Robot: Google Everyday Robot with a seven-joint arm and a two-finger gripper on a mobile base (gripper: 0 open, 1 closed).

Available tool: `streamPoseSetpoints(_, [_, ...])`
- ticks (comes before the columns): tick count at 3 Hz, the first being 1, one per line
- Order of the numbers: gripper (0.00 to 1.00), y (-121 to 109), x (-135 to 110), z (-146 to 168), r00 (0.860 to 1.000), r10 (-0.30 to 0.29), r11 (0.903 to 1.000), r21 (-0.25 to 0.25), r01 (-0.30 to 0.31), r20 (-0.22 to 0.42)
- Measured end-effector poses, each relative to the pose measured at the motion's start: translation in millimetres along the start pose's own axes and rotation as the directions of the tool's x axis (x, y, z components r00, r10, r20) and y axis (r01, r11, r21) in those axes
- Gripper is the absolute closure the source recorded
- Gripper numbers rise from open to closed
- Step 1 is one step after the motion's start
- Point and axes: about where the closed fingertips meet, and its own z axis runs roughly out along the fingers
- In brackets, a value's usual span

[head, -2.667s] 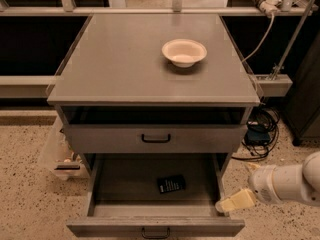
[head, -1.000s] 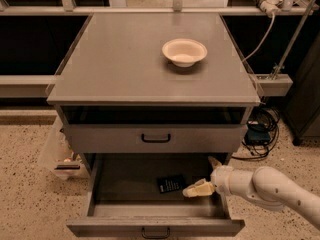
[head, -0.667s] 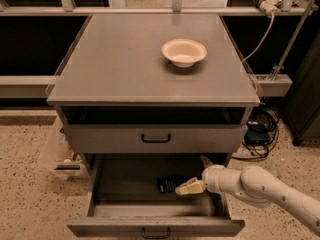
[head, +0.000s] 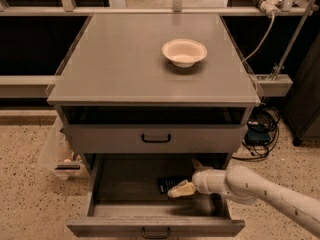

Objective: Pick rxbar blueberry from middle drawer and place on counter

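The rxbar blueberry [head: 166, 183] is a small dark packet lying flat on the floor of the open middle drawer [head: 125, 191], right of centre. My gripper [head: 182, 188] reaches into the drawer from the right on a pale arm. Its tip is right at the packet's right edge and partly covers it. The counter [head: 130, 59] is the cabinet's flat grey top, above the drawers.
A cream bowl [head: 184, 51] stands on the counter at the back right. The upper drawer front [head: 156, 138] with a black handle is shut above the open drawer. Cables and a box [head: 257, 134] lie on the floor at the right, a clear bin [head: 60, 156] at the left.
My arm has moved left from outside the drawer's right side into the drawer, and the gripper now reaches the packet. The packet and the bowl have not moved.
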Motion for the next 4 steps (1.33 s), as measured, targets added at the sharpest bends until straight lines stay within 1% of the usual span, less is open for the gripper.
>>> streamPoseSetpoints(1, [0.00, 0.4, 0.4, 3.4, 1.000, -0.002, 1.0000, -0.001, 0.002, -0.004])
streamPoseSetpoints(2, [0.00, -0.4, 17.9, 13.1, 0.999, 0.032, 0.9993, 0.019, -0.031, -0.024])
streamPoseSetpoints(3, [0.00, 0.0, 35.6, 39.2, 0.998, 0.025, 0.9997, 0.005, -0.025, -0.054])
streamPoseSetpoints(4, [0.00, -0.3, 44.1, 56.7, 0.997, -0.001, 1.0000, -0.001, 0.001, -0.082])
